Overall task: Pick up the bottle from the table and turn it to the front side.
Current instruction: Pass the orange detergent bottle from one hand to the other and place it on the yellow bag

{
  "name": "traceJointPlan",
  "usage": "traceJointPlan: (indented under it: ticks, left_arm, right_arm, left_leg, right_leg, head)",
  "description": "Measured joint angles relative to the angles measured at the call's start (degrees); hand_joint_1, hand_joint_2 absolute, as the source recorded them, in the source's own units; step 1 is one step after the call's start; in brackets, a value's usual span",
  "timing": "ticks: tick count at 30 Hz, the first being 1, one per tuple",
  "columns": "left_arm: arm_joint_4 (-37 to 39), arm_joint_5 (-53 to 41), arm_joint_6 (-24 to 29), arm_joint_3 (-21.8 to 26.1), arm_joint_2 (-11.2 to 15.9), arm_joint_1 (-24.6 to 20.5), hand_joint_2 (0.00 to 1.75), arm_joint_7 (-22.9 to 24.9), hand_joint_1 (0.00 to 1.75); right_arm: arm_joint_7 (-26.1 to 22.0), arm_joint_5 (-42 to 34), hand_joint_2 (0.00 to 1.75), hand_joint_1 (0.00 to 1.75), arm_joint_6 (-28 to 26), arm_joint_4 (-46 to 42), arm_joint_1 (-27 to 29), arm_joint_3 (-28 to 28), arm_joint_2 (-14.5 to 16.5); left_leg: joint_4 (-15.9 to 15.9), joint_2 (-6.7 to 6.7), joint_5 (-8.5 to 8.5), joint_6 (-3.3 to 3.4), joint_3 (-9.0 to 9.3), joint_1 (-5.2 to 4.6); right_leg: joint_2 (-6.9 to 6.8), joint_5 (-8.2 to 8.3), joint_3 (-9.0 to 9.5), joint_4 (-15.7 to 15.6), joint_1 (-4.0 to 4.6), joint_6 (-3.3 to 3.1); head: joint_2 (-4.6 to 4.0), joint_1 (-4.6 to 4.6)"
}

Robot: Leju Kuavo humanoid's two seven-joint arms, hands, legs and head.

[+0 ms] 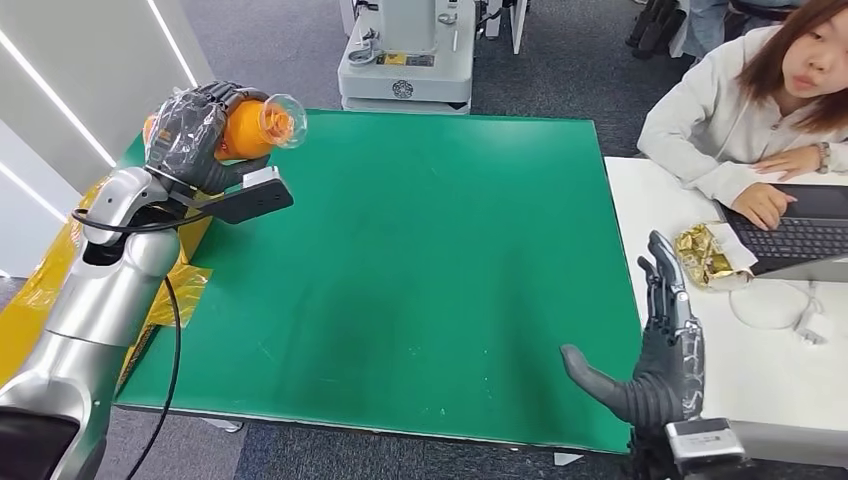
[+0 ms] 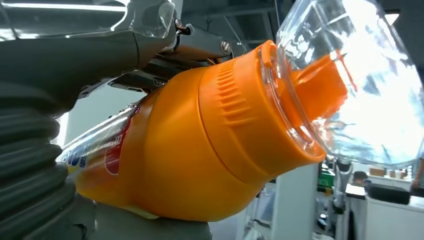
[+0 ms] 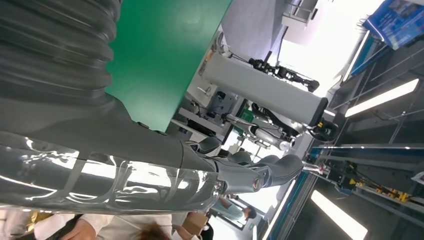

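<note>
Left hand [image 1: 195, 135] grips the bottle [image 1: 250, 128] around its orange body, fingers wrapped; bottle is lifted clear of the green tabletop [image 1: 400, 270], above its far-left corner. Right hand [image 1: 655, 355] holds nothing, fingers spread and extended, hovering at the near-right tabletop edge, well apart from the bottle.

Step in hand, as judged: pick-up is done; the turn to the front side remains. To do it well:
- Rotate from the wrist about the bottle's long axis; keep the wrap firm, since the body looks smooth and could slip.
- Keep the grip on the body, not on the clear cap [image 2: 350, 80], which may be loose.
- In the left wrist view a printed label [image 2: 107, 150] shows on the side near the hand's cover; use it as the cue for "front". Which face counts as front I cannot confirm.
- Hold the bottle over the tabletop, so a drop lands there.

Orientation: bottle lies roughly horizontal. Long axis runs left to right in the head view, cap end pointing right toward the tabletop centre and tilted slightly up; base sticks out past the hand's left side.
</note>
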Motion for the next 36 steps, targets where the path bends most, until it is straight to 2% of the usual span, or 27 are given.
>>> traceJointPlan:
  ticks: [7,18,25,36]
  left_arm:
    - [-0.68,-6.42,1.65,-1.08,1.79,0.03,1.75,0.43,1.75]
    - [0.13,-20.05,10.41,-5.43,3.28,0.43,1.75,3.72,1.75]
    - [1.12,-25.59,11.13,-6.48,3.68,1.3,1.75,5.98,1.75]
    - [1.36,-29.16,11.43,-6.36,4.24,4.28,1.75,8.26,1.75]
  right_arm:
    - [-0.22,0.34,1.75,0.0,-0.37,-2.59,2.9,-1.44,-0.29]
    - [-1.15,0.73,1.75,0.0,-1.82,-3.42,5.37,-3.44,-0.57]
    - [0.03,1.4,1.75,0.0,-1.63,-3.55,5.86,-4.73,-0.54]
    - [0.74,2.64,1.75,0.0,-0.12,-3.62,6.44,-6.57,0.57]
  left_leg:
    - [0.01,-0.01,0.0,0.0,0.0,-0.01]
    - [0.0,0.02,-0.01,0.0,0.0,0.0]
    - [0.0,0.02,-0.01,0.0,0.0,0.0]
    - [-0.01,0.02,-0.01,-0.01,0.0,0.0]
  right_leg:
    - [-0.01,0.0,0.0,-0.02,-0.01,0.0]
    - [0.02,0.0,-0.01,-0.02,0.0,0.0]
    - [0.02,0.0,0.0,-0.02,-0.01,0.0]
    - [0.02,0.0,0.0,-0.02,0.0,0.0]
  head:
    - [0.0,0.0]
    - [0.0,0.0]
    - [0.0,0.01]
    - [0.0,0.01]
